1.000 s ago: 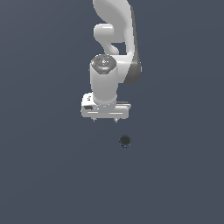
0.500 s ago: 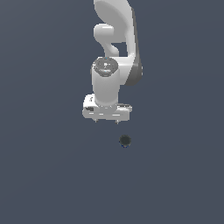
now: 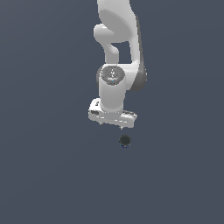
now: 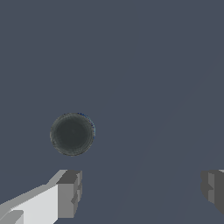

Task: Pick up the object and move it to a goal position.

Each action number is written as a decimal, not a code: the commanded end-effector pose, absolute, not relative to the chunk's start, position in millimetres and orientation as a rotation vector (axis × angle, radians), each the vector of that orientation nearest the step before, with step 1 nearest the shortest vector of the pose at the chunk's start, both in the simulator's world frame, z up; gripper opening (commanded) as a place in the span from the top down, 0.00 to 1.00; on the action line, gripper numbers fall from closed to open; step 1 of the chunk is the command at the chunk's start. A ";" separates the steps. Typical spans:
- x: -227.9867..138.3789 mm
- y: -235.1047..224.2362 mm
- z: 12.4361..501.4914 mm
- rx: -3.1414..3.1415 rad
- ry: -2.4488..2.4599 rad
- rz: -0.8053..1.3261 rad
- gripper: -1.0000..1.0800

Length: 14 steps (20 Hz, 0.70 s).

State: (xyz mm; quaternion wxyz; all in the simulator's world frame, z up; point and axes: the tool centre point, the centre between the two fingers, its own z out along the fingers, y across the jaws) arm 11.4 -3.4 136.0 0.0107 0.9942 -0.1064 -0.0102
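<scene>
Since the earlier exterior views, my hand has drifted slightly toward the exterior view's right and a little lower, closing on the object, which has stayed where it was. My fingers (image 3: pixel 111 125) are spread wide apart and hold nothing; in the wrist view (image 4: pixel 140 188) one grey fingertip (image 4: pixel 70 192) and the other fingertip (image 4: pixel 213 186) stand at opposite sides with a broad bare gap between them. In the exterior view only two short dark tips show under the white hand body, pointing down at the desk (image 3: pixel 48 175).

The object (image 3: pixel 125 140), a small can-like thing with a flat, round, near-black top and a bluish side, lies on the desk just beyond my hand and slightly toward the exterior view's right of its middle, apart from both tips. In the wrist view the object (image 4: pixel 71 134) sits close beside one fingertip, outside the gap and not touching it.

The desk is a plain dark blue-grey surface running to every picture edge; its own edges are not visible. My white arm (image 3: pixel 118 39) rises behind the hand and leaves the exterior view at the top.
</scene>
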 end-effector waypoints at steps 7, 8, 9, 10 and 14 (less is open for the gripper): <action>23.4 24.7 109.9 3.065 -0.631 -0.019 0.04; 24.7 28.1 106.7 3.059 -0.666 -0.018 0.04; 25.9 31.5 103.5 3.052 -0.702 -0.016 0.04; 27.1 34.8 100.3 3.044 -0.737 -0.015 0.04; 31.2 47.7 88.0 3.012 -0.871 -0.010 0.04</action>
